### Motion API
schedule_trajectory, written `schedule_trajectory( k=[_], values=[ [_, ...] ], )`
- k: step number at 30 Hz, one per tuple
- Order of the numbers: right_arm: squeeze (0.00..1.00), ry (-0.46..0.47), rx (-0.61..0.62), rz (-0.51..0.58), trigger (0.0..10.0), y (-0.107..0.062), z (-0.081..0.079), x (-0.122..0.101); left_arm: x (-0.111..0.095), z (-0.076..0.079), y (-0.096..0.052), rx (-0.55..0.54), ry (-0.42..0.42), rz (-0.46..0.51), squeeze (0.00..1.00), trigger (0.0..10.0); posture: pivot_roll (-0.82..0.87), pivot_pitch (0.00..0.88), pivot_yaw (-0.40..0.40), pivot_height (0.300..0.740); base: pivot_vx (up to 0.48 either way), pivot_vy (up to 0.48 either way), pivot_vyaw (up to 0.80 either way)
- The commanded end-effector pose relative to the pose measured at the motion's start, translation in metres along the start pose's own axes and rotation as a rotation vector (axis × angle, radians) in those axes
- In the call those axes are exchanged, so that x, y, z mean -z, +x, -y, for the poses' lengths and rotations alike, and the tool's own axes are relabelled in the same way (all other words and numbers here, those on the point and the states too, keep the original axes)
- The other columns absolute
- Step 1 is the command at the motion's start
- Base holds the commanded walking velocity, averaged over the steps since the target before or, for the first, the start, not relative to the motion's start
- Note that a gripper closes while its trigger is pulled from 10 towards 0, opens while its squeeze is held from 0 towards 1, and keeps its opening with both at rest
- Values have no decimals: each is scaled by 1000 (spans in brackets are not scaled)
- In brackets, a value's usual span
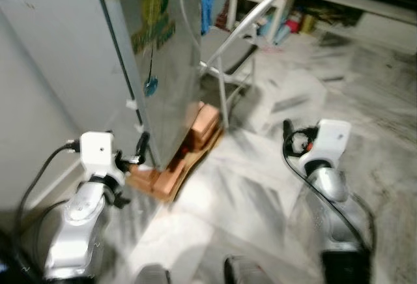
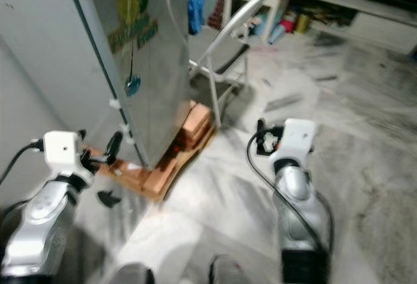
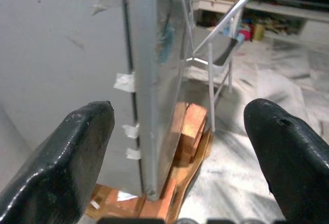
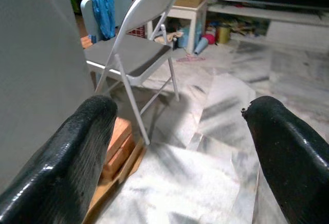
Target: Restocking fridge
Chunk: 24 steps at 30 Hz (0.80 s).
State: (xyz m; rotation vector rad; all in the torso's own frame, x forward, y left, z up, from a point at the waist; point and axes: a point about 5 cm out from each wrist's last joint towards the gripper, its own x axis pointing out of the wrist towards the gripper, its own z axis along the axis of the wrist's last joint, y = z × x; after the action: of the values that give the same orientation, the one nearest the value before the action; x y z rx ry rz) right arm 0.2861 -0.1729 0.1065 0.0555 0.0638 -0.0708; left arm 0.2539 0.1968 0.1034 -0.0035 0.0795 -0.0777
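Left end effector (image 1: pixel 140 147) hangs with its black fingers spread wide and nothing between them, close to the lower corner of the fridge (image 1: pixel 156 56); right end effector (image 2: pixel 262 134) is likewise spread and empty over the marble floor (image 1: pixel 365 88). You face the fridge standing shut, raised on bricks (image 1: pixel 205 124) and a board, a folding chair (image 1: pixel 238 43) just beside it. I see no goods for stocking, so you could be approaching to open the door or done with it shut again; either way, mind the chair and bricks
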Motion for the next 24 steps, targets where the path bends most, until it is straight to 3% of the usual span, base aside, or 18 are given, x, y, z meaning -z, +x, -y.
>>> schedule_trajectory(
  k=[1, 6, 9, 15, 24],
  values=[
    [0, -17, 20, 9, 10000, 0, 7, -3, -5, 8, 1, 20, 8, 25, 0, 10000, 5, 85, -22, 740, 240, 416, -800],
    [0, -19, 19, 9, 10000, 0, 8, -3, -3, 11, 0, 33, 23, 21, 0, 10000, 7, 86, -21, 740, 284, 387, -800],
    [0, -79, -18, 47, 10000, 1, 3, -8, -3, 11, 0, 37, 20, 15, 0, 10000, 7, 86, -21, 740, 304, 372, -785],
    [0, -63, -21, 36, 10000, 0, -1, -6, -3, 10, 2, 24, 12, 11, 0, 10000, 14, 87, -23, 740, 304, 372, -573],
    [0, -72, -20, 38, 10000, 4, 1, -7, -4, 13, 3, 32, 26, 17, 0, 10000, 17, 109, -31, 740, 295, 380, 0]
  ],
)
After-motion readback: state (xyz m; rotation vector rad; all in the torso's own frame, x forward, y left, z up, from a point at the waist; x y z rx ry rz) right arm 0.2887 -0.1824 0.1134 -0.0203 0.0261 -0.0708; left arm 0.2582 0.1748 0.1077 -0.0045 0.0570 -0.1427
